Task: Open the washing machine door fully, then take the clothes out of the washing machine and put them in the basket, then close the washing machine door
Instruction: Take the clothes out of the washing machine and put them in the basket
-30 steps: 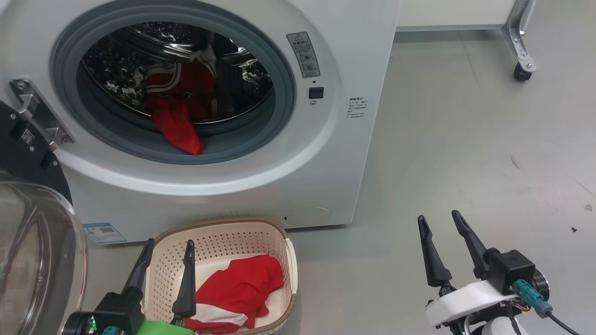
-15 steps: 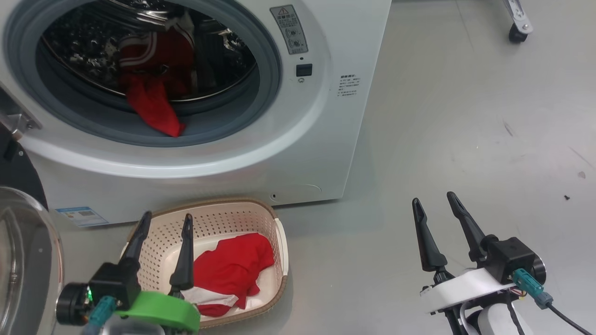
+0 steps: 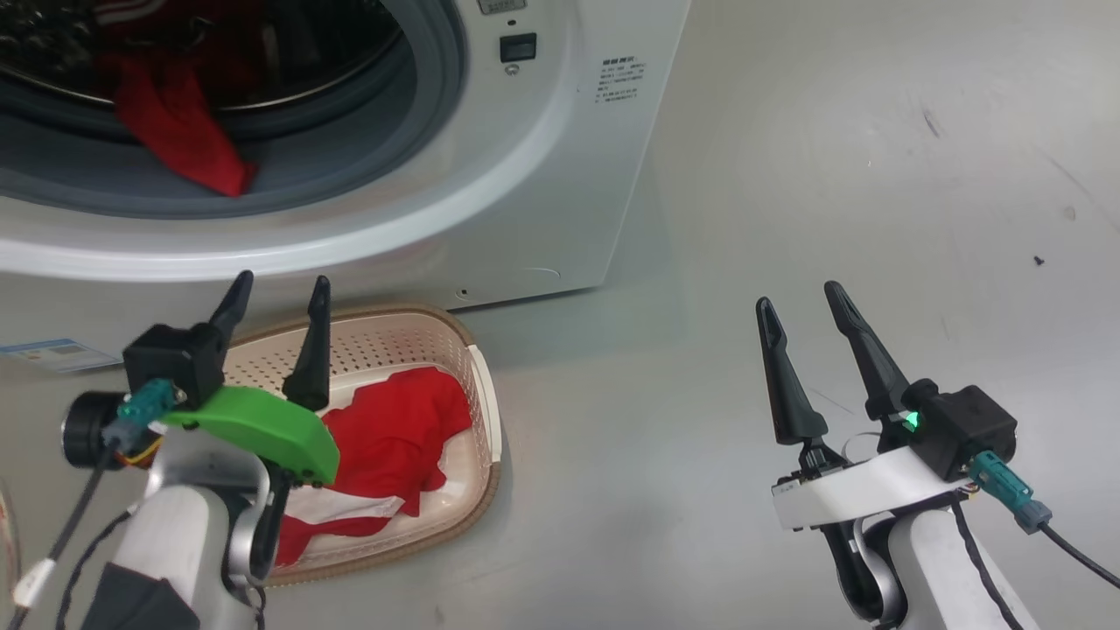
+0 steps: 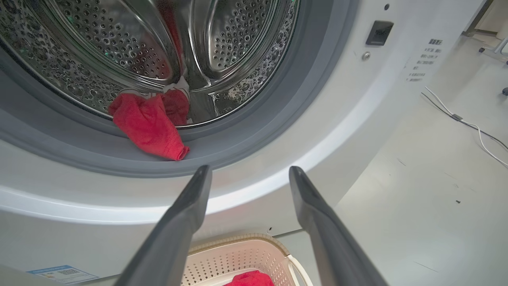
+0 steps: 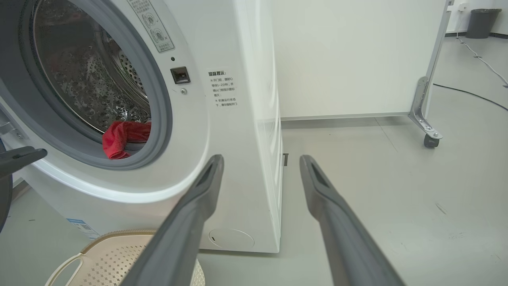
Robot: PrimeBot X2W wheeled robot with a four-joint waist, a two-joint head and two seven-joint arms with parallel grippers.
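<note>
The washing machine (image 3: 542, 175) stands with its mouth open. Red clothes (image 3: 179, 144) hang from the steel drum over the grey gasket, also seen as clothes (image 4: 149, 127) and clothes (image 5: 119, 139). Below it on the floor sits the cream basket (image 3: 477, 376) with a red and white garment (image 3: 385, 437) inside. My left gripper (image 3: 282, 287) is open and empty above the basket's far left rim, pointing at the washer's front below the mouth (image 4: 250, 172). My right gripper (image 3: 798, 299) is open and empty over bare floor right of the basket (image 5: 260, 161). A sliver of the door's black rim (image 5: 3, 198) shows at the left edge.
Grey floor (image 3: 875, 175) stretches right of the washer. A white panel on a castor (image 5: 430, 139) stands behind it to the right, and a cable (image 4: 468, 123) lies on the floor. A blue label (image 3: 52, 354) is on the washer's lower front.
The head camera has tipped down, so the washer and basket have slid up and left in the picture. My left gripper has moved down and toward the washer. Both grippers stay open.
</note>
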